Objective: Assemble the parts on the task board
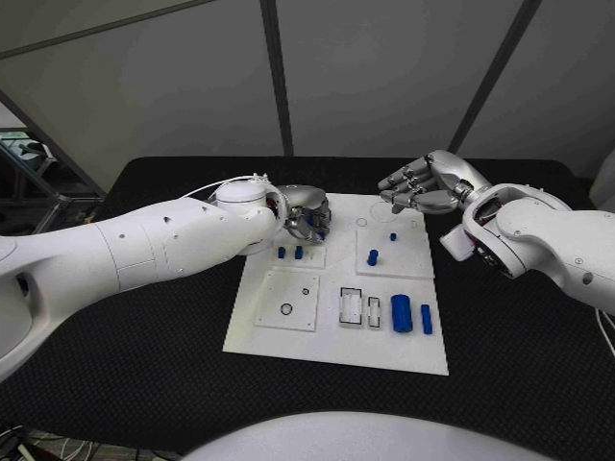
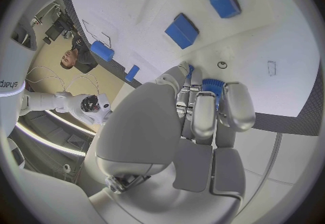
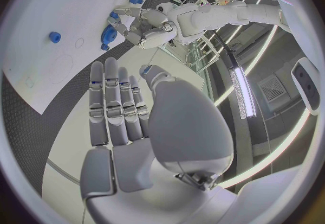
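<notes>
A small blue round part sits pinched in the fingertips of the left hand, held over the far left sub-plate of the task board. In the left wrist view it shows near a separate ridged gear standing on the board, though most of it is hidden behind the fingers. Beneath it the board shows a small ring-shaped seat, which is probably where it belongs.

The chief risk is misalignment: the fingers cover the piece, so if it comes down tilted or beside the seat it could jam, skid across the white plate or pop out of the pinch. Two blue pegs stand just in front of the hand, and another upright blue peg stands on the neighbouring sub-plate; a sweeping descent could knock them. Pressing off-centre might also shove the whole board along the black surface.

The right hand hovers over the board's far right corner, grasping nothing, fingers loosely extended. It is near the left hand, so a careless move could bring the two together. Two blue cylinders lie at the near right, well apart from both hands.
</notes>
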Controlling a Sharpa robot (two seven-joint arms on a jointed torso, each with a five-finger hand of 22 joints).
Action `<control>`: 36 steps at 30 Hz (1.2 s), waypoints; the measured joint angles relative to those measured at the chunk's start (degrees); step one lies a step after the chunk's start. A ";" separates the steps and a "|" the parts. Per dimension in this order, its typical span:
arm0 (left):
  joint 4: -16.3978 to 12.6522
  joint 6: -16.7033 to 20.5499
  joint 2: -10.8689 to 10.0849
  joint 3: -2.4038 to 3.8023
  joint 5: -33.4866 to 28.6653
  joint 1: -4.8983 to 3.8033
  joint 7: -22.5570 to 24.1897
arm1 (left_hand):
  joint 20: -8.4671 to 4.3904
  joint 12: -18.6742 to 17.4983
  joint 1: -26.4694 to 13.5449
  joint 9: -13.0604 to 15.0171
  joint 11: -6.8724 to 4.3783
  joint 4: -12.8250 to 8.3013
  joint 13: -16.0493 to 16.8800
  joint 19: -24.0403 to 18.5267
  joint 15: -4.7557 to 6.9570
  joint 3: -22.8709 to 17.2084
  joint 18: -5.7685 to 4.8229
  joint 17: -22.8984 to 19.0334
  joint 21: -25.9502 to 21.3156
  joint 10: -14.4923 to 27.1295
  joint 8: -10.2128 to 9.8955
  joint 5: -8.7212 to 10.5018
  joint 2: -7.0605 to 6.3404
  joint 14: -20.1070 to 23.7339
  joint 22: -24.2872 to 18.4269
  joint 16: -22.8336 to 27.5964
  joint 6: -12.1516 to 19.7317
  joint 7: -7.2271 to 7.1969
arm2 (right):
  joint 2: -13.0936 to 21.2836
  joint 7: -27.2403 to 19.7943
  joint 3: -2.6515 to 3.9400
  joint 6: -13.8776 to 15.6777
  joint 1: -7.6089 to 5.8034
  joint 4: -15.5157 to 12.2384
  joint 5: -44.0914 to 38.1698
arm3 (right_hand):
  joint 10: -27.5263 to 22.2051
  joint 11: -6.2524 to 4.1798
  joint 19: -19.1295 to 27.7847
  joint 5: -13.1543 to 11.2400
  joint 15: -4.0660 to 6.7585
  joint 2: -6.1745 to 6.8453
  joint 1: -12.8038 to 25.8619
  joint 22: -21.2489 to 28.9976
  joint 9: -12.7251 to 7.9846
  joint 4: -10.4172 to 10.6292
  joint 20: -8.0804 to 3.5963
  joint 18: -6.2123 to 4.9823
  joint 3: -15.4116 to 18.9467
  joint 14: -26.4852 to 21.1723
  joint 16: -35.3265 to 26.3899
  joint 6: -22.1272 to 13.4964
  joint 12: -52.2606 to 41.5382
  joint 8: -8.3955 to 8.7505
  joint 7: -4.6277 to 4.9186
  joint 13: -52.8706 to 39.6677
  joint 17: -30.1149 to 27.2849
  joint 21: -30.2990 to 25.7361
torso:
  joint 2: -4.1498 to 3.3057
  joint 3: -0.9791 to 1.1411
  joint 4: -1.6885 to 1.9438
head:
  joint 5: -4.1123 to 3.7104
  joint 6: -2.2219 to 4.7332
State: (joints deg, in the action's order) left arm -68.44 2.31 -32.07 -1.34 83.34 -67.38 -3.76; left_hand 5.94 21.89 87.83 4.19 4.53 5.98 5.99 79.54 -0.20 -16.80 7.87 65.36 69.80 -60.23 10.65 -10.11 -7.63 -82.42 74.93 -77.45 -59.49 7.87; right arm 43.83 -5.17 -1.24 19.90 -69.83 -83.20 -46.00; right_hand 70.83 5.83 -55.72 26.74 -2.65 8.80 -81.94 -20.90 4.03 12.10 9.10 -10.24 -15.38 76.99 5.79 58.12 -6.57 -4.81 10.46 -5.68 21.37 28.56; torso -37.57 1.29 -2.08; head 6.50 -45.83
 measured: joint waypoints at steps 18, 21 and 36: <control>-1.72 1.59 -1.55 -0.15 -0.77 0.24 0.61 | -0.41 -1.99 -1.17 0.18 -0.75 -2.09 -0.40 0.82 0.41 -4.30 -0.02 -0.18 1.27 -3.39 -0.44 0.00 -0.53 -0.41 -0.01 -0.66 -2.68 0.00 | 0.04 0.00 0.00 -0.04 0.00 0.09 0.00 | 0.00 0.00 0.00 0.00 0.00 0.00 0.00 0.00 0.00 0.00 0.00 0.00 0.00 0.00 0.00 0.00 0.00 0.00 0.00 -0.01 -0.01 0.00 | 0.09 -0.03 0.04 | 0.23 0.16; -2.72 2.16 -2.30 0.15 -1.03 0.28 0.74 | -0.41 -2.39 -1.28 0.18 -0.50 -2.21 -0.45 0.82 0.41 -4.72 -0.03 -0.25 1.33 -3.65 -0.69 0.23 -0.65 -0.41 -0.01 -0.66 -2.90 -0.19 | 0.05 0.00 0.00 -0.05 0.00 0.20 0.01 | 0.00 0.00 0.00 0.00 0.00 0.00 0.00 0.00 0.00 0.00 0.00 0.00 0.00 0.00 0.00 0.00 0.00 0.00 0.00 -0.01 -0.01 0.00 | 0.10 -0.03 0.04 | 0.28 0.30; -7.75 3.55 -7.22 2.63 -2.95 0.25 0.33 | -0.61 -2.86 -2.11 0.15 -0.51 -2.59 -0.46 1.03 0.61 -5.43 -2.60 -0.42 1.55 -4.03 -0.93 0.23 -1.03 -0.61 -0.02 -0.89 -3.07 0.00 | 0.04 -0.03 0.00 -0.06 0.02 0.44 0.01 | 0.00 0.00 0.00 0.00 0.00 0.00 0.00 0.00 0.00 0.16 0.00 0.00 -0.15 0.00 -0.21 0.00 0.00 0.00 0.00 0.06 0.03 0.00 | 0.10 -0.04 0.05 | 0.57 0.80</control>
State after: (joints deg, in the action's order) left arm -76.19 5.87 -39.29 1.28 80.39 -67.14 -3.43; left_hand 5.33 19.03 85.72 4.35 4.02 3.39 5.54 80.57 0.40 -22.23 5.28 64.94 71.35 -64.25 9.72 -9.88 -8.66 -83.03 74.91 -78.33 -62.56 7.87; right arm 43.87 -5.20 -1.24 19.84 -69.82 -82.75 -46.00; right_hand 70.83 5.83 -55.72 26.74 -2.65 8.80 -81.94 -20.91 4.03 12.26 9.10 -10.25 -15.54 76.99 5.59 58.12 -6.57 -4.81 10.46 -5.62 21.40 28.56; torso -37.47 1.25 -2.02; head 7.08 -45.03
